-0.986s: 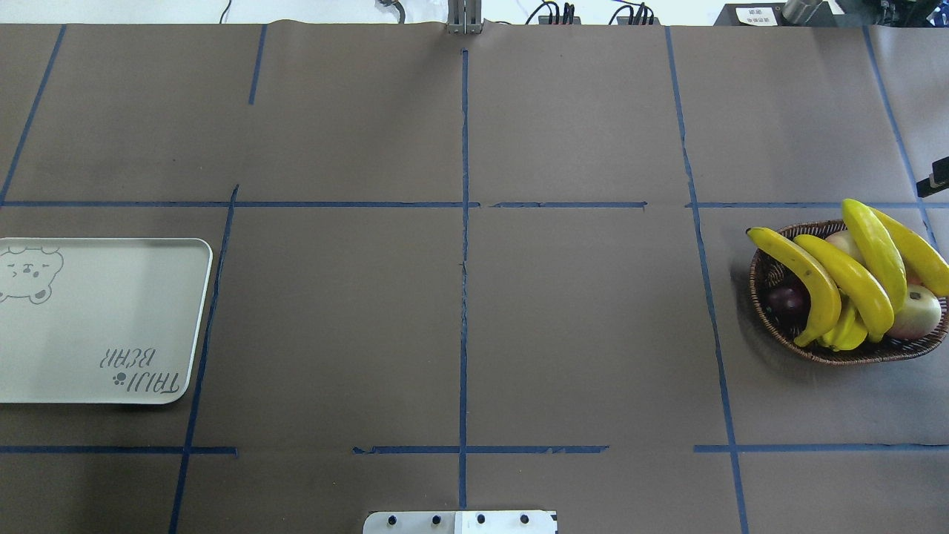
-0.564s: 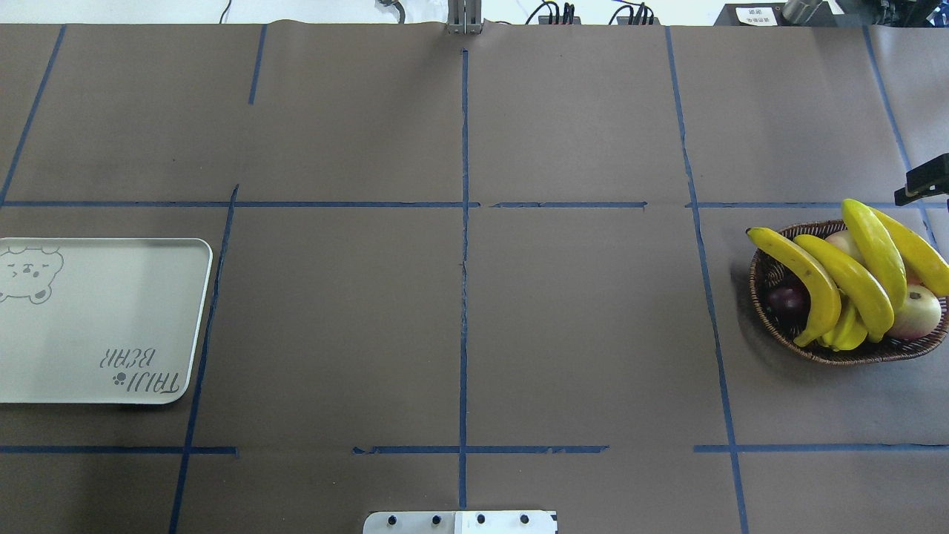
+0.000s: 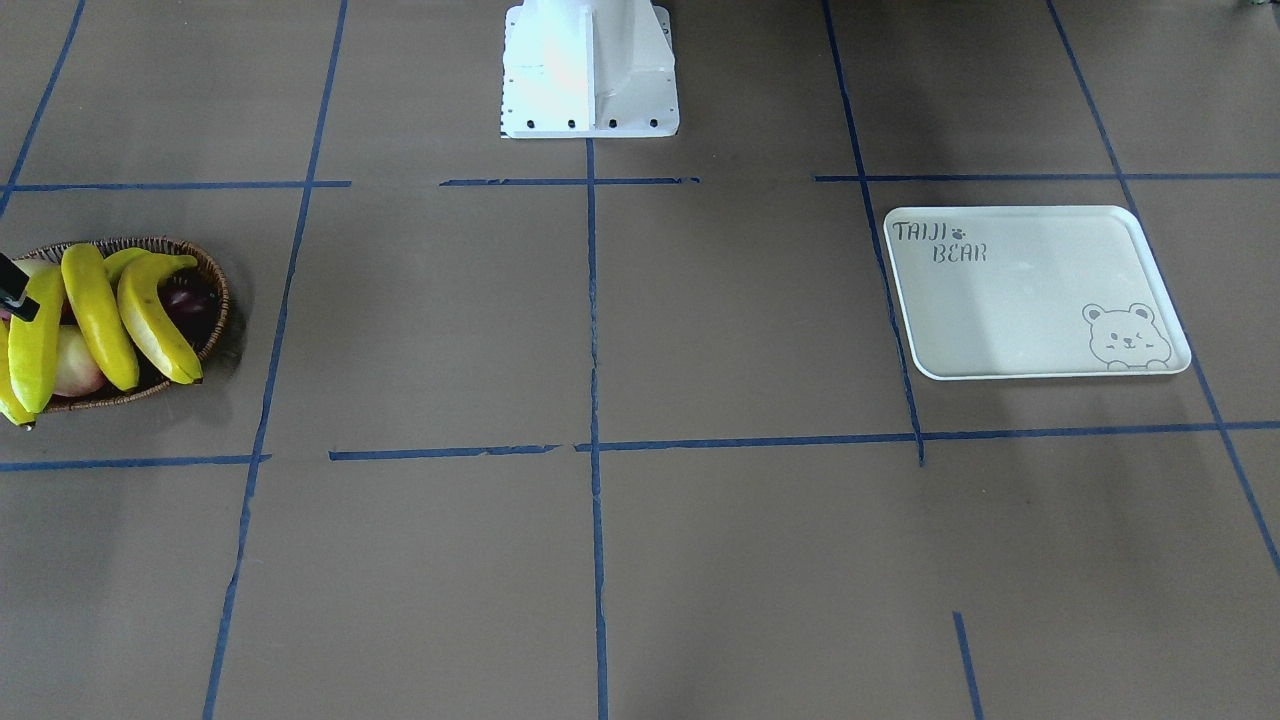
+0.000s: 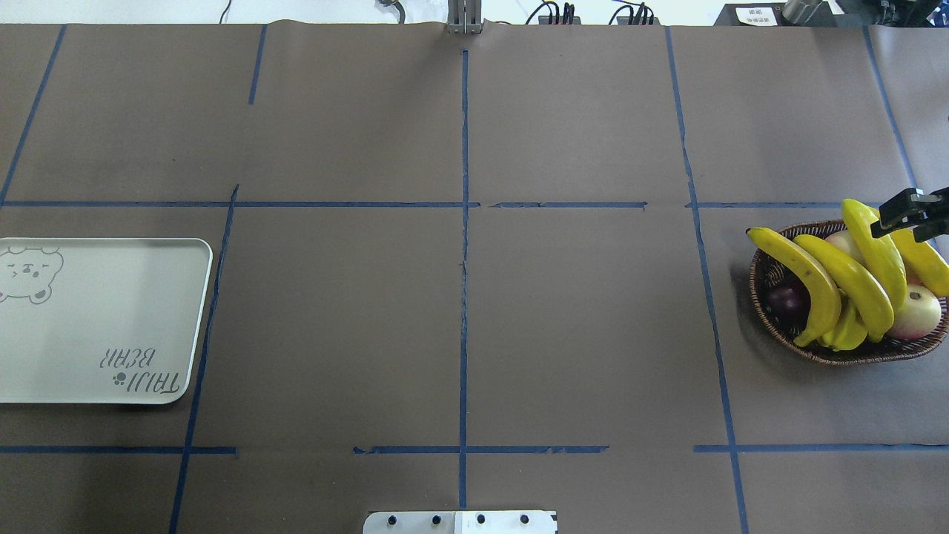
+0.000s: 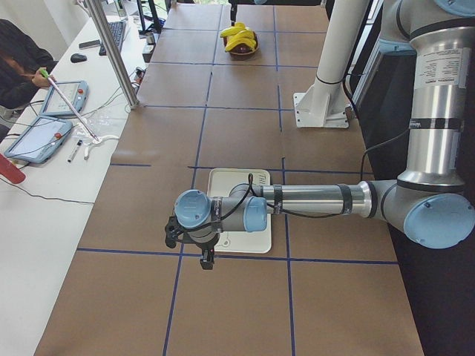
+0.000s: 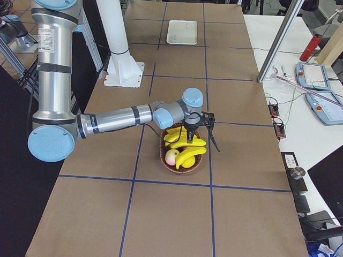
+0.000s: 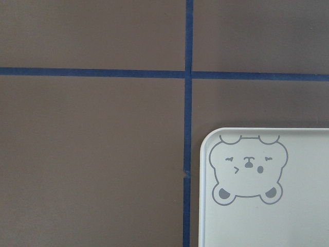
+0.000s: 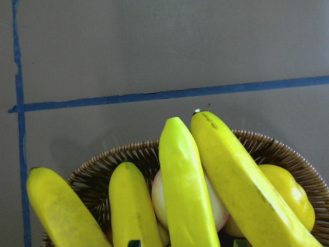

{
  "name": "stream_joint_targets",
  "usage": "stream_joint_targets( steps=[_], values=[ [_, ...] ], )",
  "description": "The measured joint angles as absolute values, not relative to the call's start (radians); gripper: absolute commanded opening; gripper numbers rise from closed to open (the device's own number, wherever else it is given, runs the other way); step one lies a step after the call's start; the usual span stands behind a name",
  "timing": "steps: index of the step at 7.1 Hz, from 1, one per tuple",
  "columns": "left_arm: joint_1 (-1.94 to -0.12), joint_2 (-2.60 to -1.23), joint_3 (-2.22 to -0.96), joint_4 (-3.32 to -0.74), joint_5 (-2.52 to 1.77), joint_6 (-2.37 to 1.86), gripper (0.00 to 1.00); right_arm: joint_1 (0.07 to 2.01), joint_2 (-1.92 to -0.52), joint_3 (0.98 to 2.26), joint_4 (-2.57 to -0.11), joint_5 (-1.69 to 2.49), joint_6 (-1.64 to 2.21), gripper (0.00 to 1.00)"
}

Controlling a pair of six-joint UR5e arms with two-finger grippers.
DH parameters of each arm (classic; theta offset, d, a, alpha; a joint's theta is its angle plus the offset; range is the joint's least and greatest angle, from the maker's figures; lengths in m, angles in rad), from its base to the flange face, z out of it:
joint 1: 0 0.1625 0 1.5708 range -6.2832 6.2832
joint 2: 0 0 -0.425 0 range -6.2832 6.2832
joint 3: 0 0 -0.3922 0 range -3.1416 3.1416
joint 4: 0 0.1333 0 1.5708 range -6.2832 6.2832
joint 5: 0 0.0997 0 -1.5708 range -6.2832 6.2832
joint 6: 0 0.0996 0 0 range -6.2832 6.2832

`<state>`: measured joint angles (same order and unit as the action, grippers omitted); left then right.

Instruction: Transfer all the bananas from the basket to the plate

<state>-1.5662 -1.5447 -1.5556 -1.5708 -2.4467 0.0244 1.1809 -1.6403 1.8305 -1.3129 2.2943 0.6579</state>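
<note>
Now all four bananas (image 4: 852,278) lie in the basket (image 4: 764,285), together with an apple (image 4: 918,311). The basket stands close to the end of the bench (image 4: 460,334) on the robot's right side. The right gripper (image 6: 203,140) is over the bananas, and its fingers (image 4: 897,208) are spread apart, holding nothing. The plate (image 4: 111,319) lies near the opposite end. The left gripper (image 5: 189,251) hangs by the plate's bear-face corner; whether its fingers are open or closed, I cannot tell.
</note>
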Motion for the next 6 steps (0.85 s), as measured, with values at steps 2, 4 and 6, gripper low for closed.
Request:
stream_joint_targets(
  steps=[2,4,6],
  values=[
    [-1.567,-1.545,-1.556,-1.571,-2.447,0.024,1.0,1.155,-1.651,1.829,-1.314,2.275,0.656,0.69],
    [-1.567,-1.545,-1.557,-1.571,-2.447,0.024,1.0,1.144,-1.672,1.826,-1.314,2.257,0.649,0.7],
    [-1.568,-1.545,-1.557,-1.571,-2.447,0.026,1.0,1.121,-1.678,1.824,-1.314,2.251,0.65,0.7]
  ],
)
